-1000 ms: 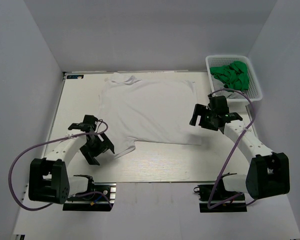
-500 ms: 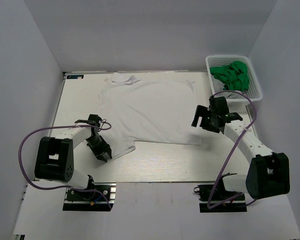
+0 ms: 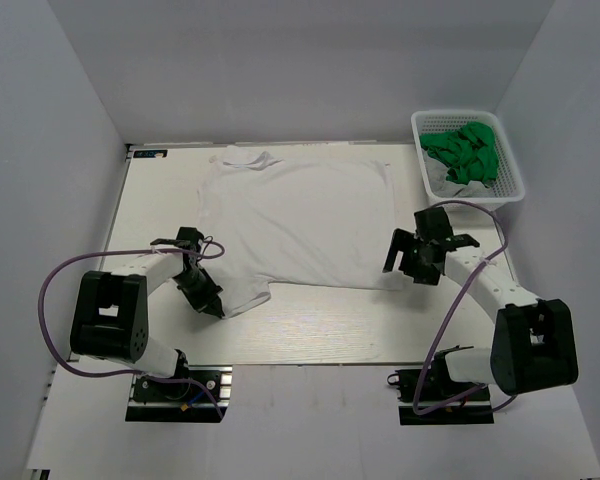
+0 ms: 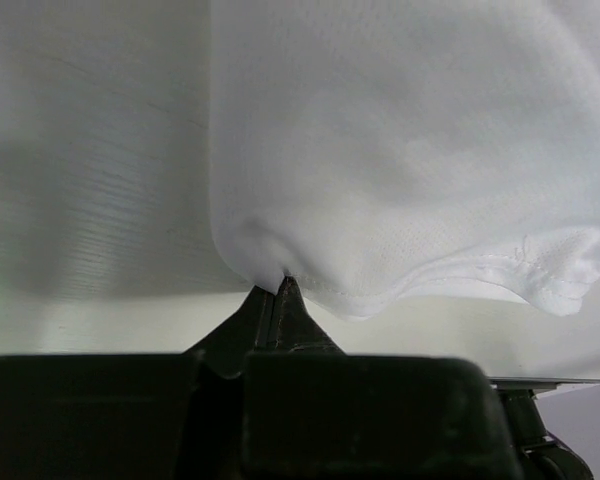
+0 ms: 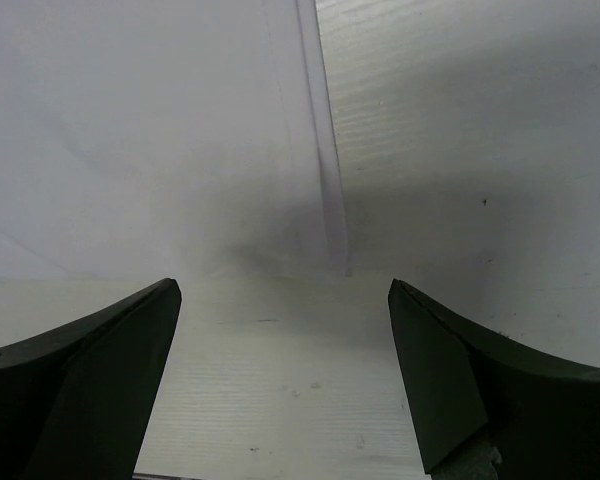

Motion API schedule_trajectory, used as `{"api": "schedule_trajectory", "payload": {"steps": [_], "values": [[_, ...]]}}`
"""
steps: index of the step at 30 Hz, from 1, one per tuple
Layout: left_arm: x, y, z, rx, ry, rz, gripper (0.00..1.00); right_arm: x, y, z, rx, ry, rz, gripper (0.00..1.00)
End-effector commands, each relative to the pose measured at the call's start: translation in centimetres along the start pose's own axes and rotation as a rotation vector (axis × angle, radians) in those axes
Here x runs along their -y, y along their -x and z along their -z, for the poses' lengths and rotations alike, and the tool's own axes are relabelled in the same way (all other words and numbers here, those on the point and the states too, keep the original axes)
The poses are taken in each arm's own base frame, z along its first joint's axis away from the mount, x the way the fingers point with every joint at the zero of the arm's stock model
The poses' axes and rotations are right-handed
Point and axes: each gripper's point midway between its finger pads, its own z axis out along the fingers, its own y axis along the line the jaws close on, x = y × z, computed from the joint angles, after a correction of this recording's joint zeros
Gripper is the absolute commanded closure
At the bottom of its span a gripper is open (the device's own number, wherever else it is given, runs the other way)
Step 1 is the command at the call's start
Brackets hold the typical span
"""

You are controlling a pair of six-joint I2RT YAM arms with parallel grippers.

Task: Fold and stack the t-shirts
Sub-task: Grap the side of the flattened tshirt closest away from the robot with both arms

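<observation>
The left gripper [image 4: 280,292] is pinched tight on the near left edge of the white t-shirt [image 3: 300,215], probably a sleeve. Its own housing hides most of the fingers. The right gripper [image 5: 285,300] gapes wide by the shirt's near right corner. The shirt lies spread on the table [image 3: 310,335]. The green t-shirts [image 3: 465,150] sit bunched in the basket [image 3: 435,125], number unclear.

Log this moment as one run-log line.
left gripper: shut on white cloth t-shirt at near left edge | right gripper: open over its near right corner | green t-shirts: in white mesh basket
</observation>
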Motion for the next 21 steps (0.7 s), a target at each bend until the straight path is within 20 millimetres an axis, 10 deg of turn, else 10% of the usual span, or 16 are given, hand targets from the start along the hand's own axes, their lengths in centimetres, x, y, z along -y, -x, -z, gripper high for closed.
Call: {"api": "schedule_trajectory", "payload": {"steps": [1,15,21], "values": [[1.4,2.1,0.9,0.095,-0.039,-0.022,1.0,0.3,-1.3,-0.7,-0.045,-0.008,-0.031,0.1],[1.5,1.8,1.6,0.089,-0.041,-0.031,1.0,1.1,-4.3,-3.9,-0.17,-0.025,-0.06,0.4],[1.3,1.9,1.9,0.092,-0.043,-0.032,1.0,1.2,-4.4,-3.6,-0.194,-0.043,-0.069,0.89]]}}
